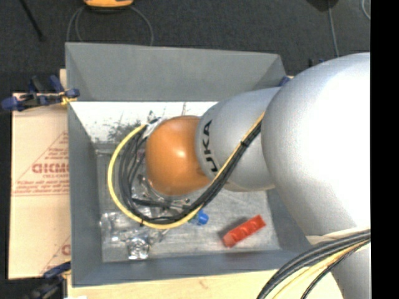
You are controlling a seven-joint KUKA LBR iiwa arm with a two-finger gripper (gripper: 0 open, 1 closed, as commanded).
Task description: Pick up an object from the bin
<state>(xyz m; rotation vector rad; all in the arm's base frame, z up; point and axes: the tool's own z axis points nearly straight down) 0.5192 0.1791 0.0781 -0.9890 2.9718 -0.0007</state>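
Part of my gripper's body (154,199) shows beneath the arm's wrist, low over the bin's left half. Right under and left of it, at the front left of the floor, lies a clump of clear crinkled plastic pieces (126,233). Just right of the gripper a small blue thing (201,218) peeks out by the cable loop. Further right, near the front wall, a red ridged block (244,230) lies flat and well apart from the gripper.
The arm reaches in from the right and covers the bin's middle and right side. An orange cover and a loop of yellow and black cables hang over the bin's left centre. The back left floor bears dark scuff marks.
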